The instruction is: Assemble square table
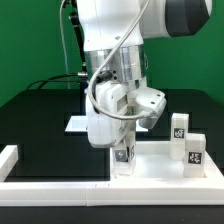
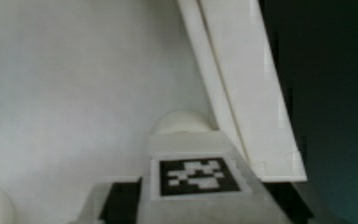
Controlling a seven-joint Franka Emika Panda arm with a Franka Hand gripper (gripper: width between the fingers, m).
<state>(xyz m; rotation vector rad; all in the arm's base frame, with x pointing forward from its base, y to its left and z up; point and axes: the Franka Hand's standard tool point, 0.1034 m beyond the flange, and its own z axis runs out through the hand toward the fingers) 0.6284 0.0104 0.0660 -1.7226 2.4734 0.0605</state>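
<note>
Over the square tabletop slab (image 1: 150, 160), close to its raised rim (image 2: 247, 110), the gripper (image 1: 124, 152) holds one tagged leg block (image 2: 197, 165) upright between part-closed jaws; long axis vertical, directly below the hand, just beside the rim; two spare legs (image 1: 187, 138) stand toward the exterior view's right

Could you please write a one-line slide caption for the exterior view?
Panda hand holds a tagged leg block upright over the white tabletop slab, two more leg blocks standing nearby.
</note>
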